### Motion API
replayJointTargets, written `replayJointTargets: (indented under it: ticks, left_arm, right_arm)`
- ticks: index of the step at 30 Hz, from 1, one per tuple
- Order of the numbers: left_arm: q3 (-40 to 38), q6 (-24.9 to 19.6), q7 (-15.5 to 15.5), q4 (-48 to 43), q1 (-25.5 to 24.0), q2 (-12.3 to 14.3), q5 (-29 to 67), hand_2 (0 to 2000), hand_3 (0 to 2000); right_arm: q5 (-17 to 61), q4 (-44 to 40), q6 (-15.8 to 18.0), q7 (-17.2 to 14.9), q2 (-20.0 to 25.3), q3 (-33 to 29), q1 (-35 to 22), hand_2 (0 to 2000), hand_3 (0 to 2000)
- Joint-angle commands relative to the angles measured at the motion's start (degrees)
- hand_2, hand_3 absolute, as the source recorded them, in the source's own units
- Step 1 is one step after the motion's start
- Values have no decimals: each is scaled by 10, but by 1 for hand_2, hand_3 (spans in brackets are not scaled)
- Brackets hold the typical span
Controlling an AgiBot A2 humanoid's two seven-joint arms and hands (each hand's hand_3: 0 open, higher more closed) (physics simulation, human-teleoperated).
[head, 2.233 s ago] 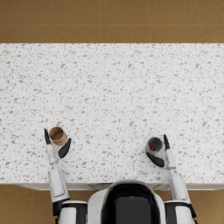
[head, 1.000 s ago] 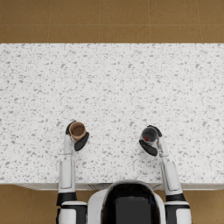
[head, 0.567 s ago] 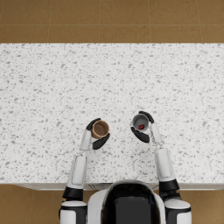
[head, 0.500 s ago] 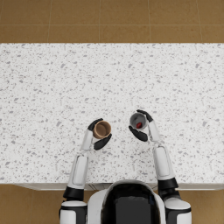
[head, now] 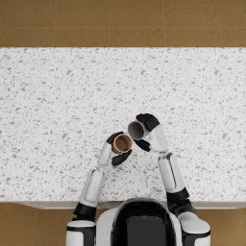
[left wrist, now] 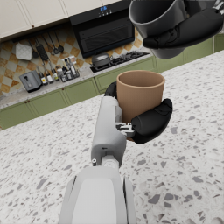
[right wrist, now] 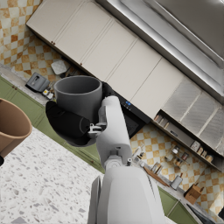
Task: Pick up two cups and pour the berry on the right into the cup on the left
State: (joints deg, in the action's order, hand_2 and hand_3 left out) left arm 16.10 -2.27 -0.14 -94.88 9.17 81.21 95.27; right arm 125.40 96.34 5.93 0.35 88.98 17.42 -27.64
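Left hand [head: 116, 149] is wrapped around the brown cup [head: 122, 143]; fingers [left wrist: 151, 122] are curled on its wall, and it's clear of the worktop [head: 57, 96]. Right hand [head: 146, 129] is clamped on the grey cup [head: 136, 129], also lifted.

Both pickups look done to us. Cups are side by side above the near middle of the worktop, grey just right of and a bit farther than brown, rims near each other. In the left wrist view the grey cup [left wrist: 158, 24] sits higher than the brown cup [left wrist: 140, 94] and partly over it.

Pour: we judge it's starting, not done. From the head view the grey cup's mouth is turned toward the left, toward brown, so its axis is leaning off vertical, bottom to the right and far. How steep it is we can't tell; the right wrist view tilts with the arm, so no help there. Brown cup is upright, mouth up, axis vertical.

We can't see the berry in any view: no sign of it in the grey cup's mouth or inside brown. Whether it has gone across we can't tell.

Left to do, as we see it: tip grey further over brown's mouth and confirm the berry lands inside.
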Motion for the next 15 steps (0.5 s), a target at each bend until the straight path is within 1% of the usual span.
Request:
replayJointTargets:
  ticks: [1, 4, 5, 6, 7, 15]
  left_arm:
    - [-3, 0, 0, 0, 6, 4, 0, 2000, 1280]
    - [-7, 0, 0, 4, 6, 6, 0, 2000, 1280]
    - [-7, 1, 0, 4, 6, 7, 0, 2000, 1280]
    - [-8, 1, 0, 4, 6, 8, 0, 2000, 1280]
    - [-7, 1, 0, 4, 7, 9, 0, 2000, 1280]
    - [-11, 2, 0, 14, 8, 15, 0, 2000, 1280]
  right_arm:
    - [18, 21, 1, 0, 8, 8, -14, 2000, 1280]
    - [73, 29, 3, 0, 6, 14, -15, 2000, 1280]
    - [92, 31, 3, 1, -194, 215, -129, 2000, 1280]
    - [110, 31, 1, 1, -40, 60, -38, 2000, 1280]
    - [129, 33, -1, 1, -49, 68, -38, 2000, 1280]
    - [276, 51, 0, 1, -42, 69, -33, 2000, 1280]
